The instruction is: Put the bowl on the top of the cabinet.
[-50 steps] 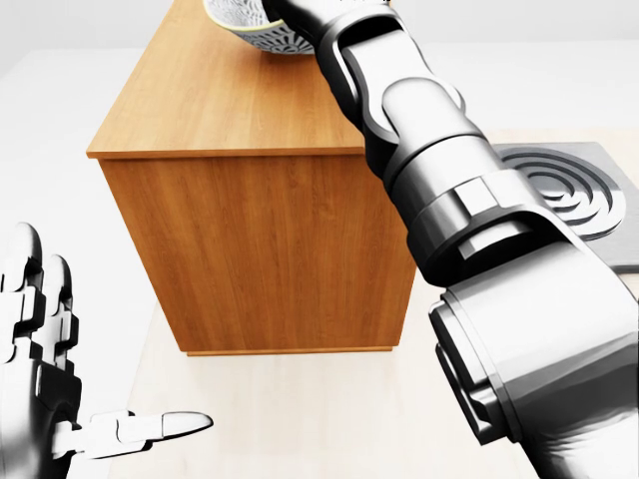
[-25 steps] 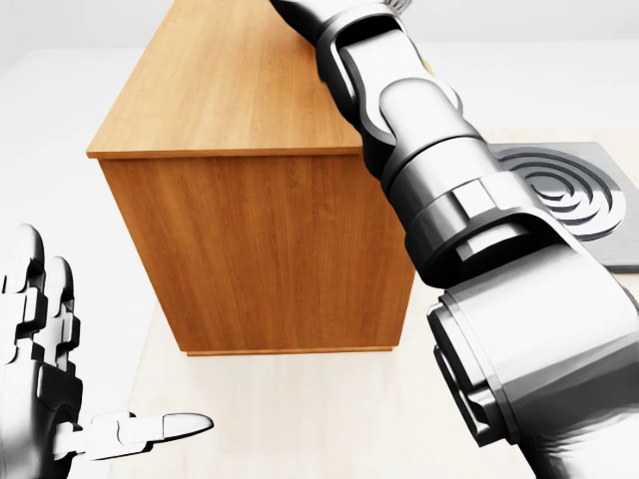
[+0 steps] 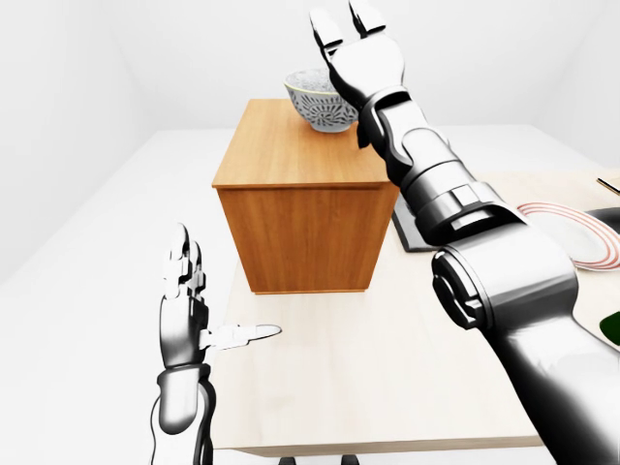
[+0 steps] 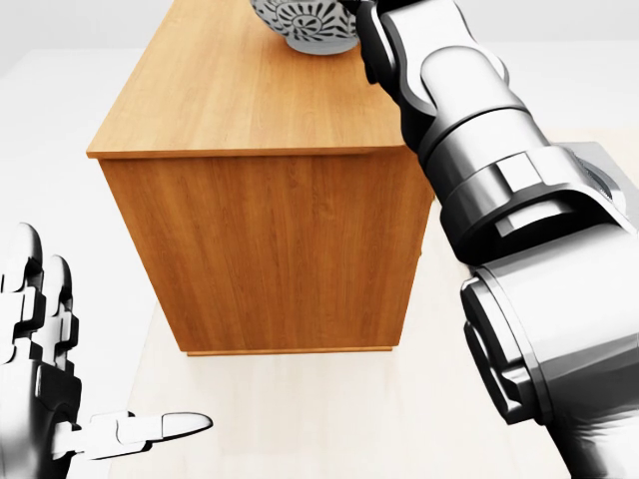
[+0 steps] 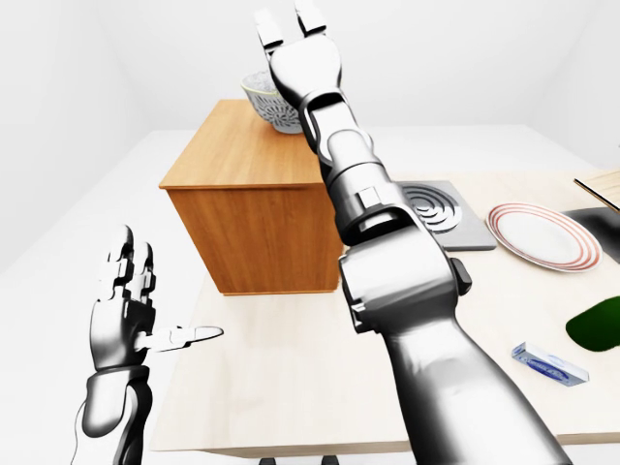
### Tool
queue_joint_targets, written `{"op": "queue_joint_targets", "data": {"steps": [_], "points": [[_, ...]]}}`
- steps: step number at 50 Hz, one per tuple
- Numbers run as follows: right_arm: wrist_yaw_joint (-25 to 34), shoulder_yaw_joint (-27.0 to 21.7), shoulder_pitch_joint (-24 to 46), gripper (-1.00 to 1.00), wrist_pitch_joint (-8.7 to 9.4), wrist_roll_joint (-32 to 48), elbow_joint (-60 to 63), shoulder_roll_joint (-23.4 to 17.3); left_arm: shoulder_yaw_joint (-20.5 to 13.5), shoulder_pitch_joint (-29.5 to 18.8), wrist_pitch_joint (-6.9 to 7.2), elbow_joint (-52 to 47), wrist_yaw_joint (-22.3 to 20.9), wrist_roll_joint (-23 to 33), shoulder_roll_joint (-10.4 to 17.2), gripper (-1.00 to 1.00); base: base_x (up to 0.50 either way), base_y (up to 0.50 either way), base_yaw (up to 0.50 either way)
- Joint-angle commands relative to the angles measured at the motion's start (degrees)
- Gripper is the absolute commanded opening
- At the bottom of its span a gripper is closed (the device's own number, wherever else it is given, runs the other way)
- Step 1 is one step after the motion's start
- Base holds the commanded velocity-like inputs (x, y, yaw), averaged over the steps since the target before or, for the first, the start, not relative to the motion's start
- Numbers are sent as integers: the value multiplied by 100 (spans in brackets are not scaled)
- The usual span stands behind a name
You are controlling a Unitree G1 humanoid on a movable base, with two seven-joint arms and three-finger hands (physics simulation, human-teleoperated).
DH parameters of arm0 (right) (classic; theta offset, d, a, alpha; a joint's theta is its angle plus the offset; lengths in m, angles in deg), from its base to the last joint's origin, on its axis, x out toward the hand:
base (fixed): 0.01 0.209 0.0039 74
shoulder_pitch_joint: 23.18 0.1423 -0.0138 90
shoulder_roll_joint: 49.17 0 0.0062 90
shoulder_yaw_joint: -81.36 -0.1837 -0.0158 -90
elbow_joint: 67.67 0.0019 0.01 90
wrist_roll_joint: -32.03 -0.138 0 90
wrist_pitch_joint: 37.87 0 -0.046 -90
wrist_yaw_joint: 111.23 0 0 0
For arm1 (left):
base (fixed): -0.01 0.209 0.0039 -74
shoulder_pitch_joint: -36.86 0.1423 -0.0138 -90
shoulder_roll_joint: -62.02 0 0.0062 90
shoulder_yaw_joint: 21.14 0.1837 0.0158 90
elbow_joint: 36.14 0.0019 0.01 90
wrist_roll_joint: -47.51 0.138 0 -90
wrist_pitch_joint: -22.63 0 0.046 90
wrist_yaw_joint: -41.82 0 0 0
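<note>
Now the patterned grey-and-white ceramic bowl [image 3: 318,100] sits on the wooden cabinet [image 3: 300,194]; the right hand [image 3: 351,44] hovers beside it, fingers spread, empty.

No words, labels, brands or numbers can be read anywhere. The bowl [image 3: 317,100] on the cabinet [image 3: 305,208] bears only a dark ornamental pattern, not letters. The small blue packet [image 5: 549,363], well to the right of the cabinet, shows no legible print.
</note>
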Motion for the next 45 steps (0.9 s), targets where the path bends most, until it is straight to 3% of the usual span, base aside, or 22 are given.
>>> {"op": "queue_joint_targets", "data": {"steps": [1, 20, 35, 45], "points": [[218, -33, 146, 100, -25, 125, 57, -470, -11, -3, 0, -1, 2, -20, -9, 100, 0, 0, 0], [423, -237, 403, 100, -45, 406, 40, -1638, 17, 22, 0, 52, 9, 17, -6, 100, 0, 0, 0], [729, -415, 843, 100, -148, 625, 67, -2784, 24, 10, 0, 66, 16, 30, 1, 100, 0, 0, 0], [940, -579, 1274, 100, -236, 717, 88, -3321, 26, 20, 0, 43, 13, 43, 1, 100, 0, 0, 0]]}}
